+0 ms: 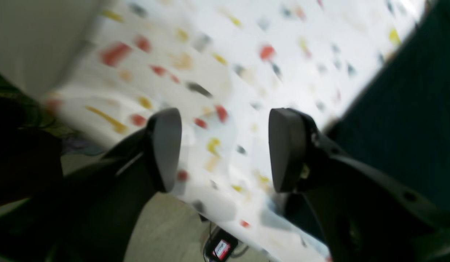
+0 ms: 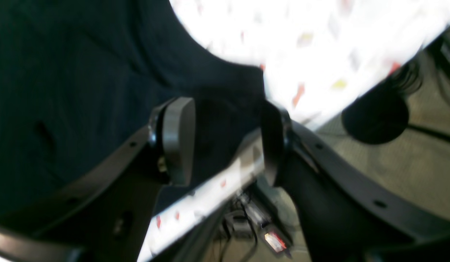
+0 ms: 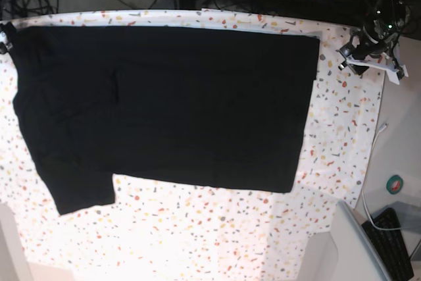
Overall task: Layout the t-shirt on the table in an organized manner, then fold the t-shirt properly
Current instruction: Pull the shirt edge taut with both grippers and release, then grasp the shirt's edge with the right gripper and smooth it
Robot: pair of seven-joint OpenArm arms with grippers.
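**Both end effectors free of the spread shirt**

The left end effector gapes wide over bare bench, holding nothing. The right end effector stands open and empty at the t-shirt's corner. One shirt lies flat, plain side up. A careless regrasp at the far edge could rumple or drag it.
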